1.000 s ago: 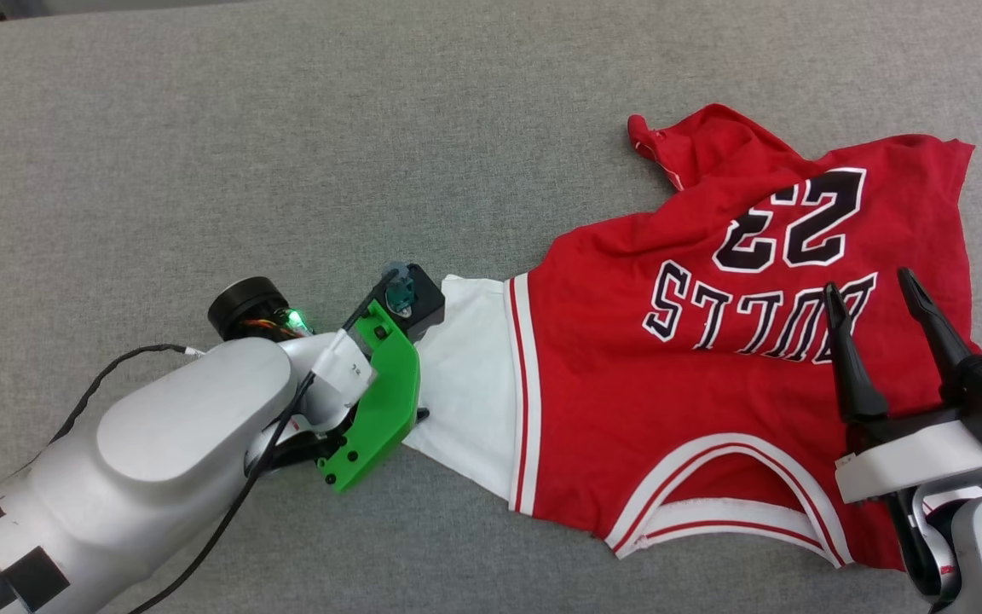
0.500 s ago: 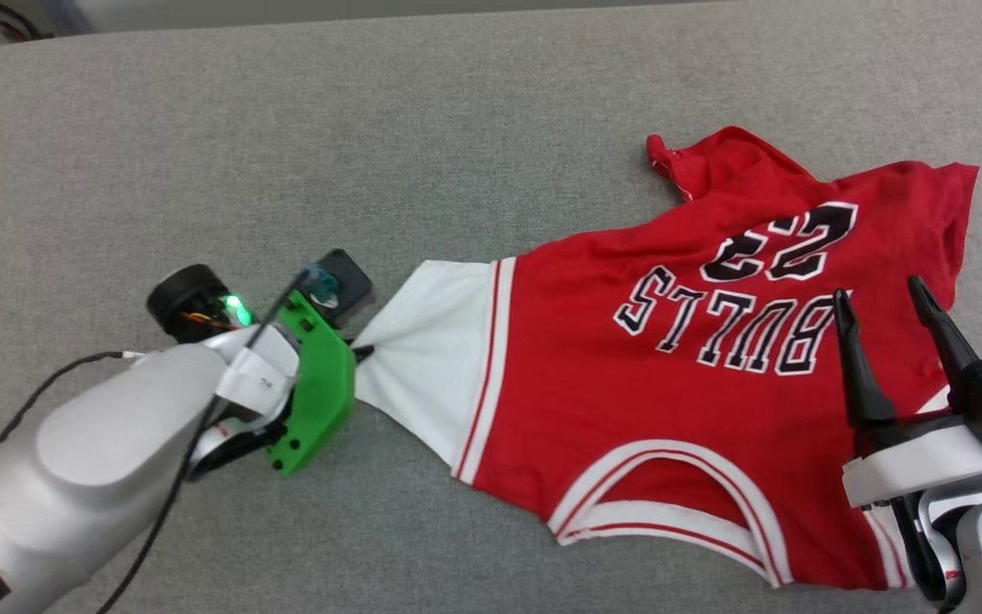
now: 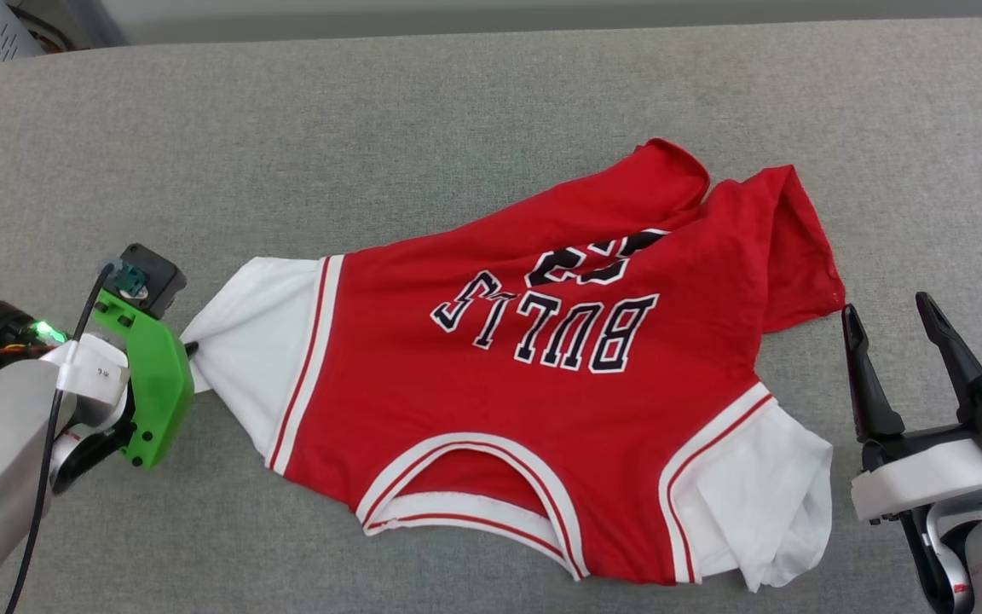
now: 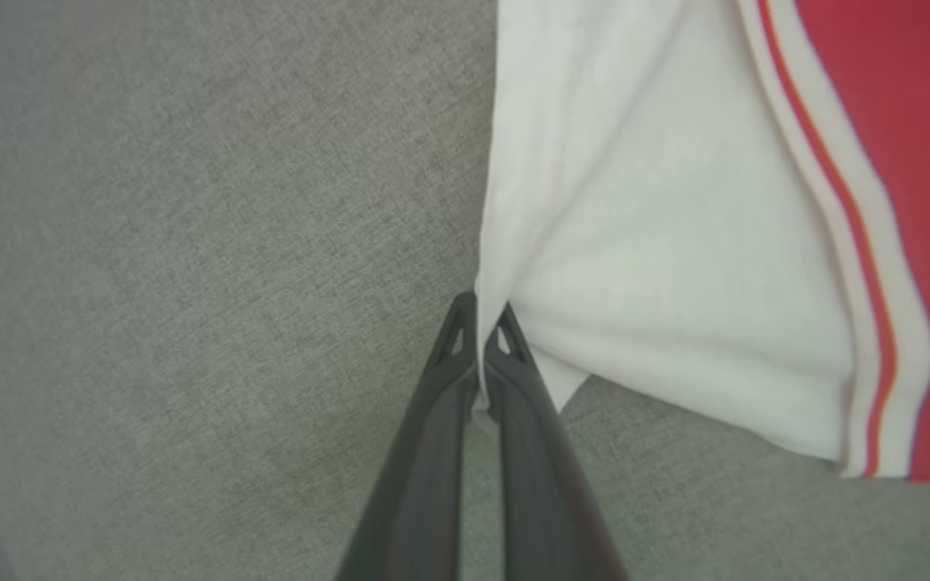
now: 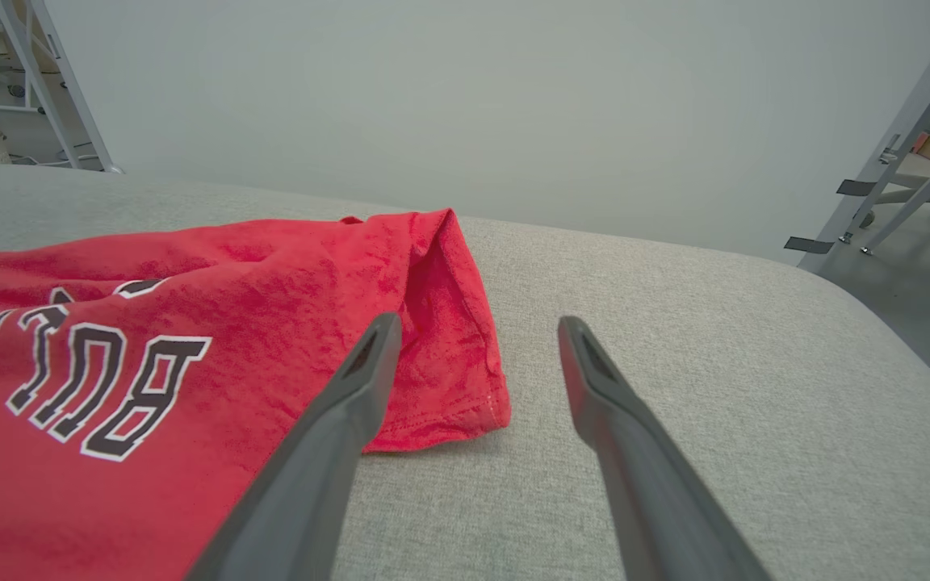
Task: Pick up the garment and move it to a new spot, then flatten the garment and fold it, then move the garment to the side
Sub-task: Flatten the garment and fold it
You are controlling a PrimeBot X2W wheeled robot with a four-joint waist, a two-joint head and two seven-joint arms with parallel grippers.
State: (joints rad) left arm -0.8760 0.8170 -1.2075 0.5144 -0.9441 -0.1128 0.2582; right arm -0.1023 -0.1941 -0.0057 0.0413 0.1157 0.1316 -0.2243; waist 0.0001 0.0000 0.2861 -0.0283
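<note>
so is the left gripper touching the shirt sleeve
Touching: the left wrist view shows the left gripper pinching the white sleeve edge of the garment.

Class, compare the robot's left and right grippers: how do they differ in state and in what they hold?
The left gripper is shut, the right gripper open. The left gripper pinches the garment's white sleeve edge; the right gripper holds nothing, beside the red hem. Both have two long dark fingers.

Overhead head, close wrists, shared garment (image 3: pixel 499 401)
</note>
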